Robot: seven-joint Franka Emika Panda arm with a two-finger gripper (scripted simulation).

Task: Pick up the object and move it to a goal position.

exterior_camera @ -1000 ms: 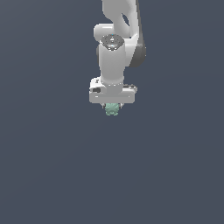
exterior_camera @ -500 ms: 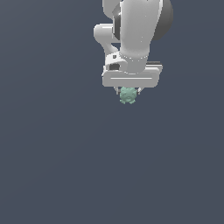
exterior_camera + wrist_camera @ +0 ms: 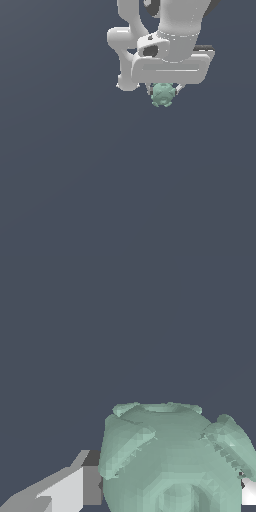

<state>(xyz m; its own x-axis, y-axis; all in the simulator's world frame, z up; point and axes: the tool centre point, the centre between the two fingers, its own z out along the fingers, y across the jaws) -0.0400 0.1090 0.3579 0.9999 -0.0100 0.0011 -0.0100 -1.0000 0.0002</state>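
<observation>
The white arm [image 3: 165,30] hangs in from the top of the exterior view, its wrist pointing straight down and the broad bar of the hand lying level. Beneath that bar the gripper [image 3: 163,91] is clamped on the object [image 3: 163,95], a small mint-green knobbly lump pinched between two short fingers. The wrist view shows the lump [image 3: 172,461] close up, with a pale finger [image 3: 67,488] pressed to one flank. A plain dark grey ground [image 3: 75,190] fills both views.
</observation>
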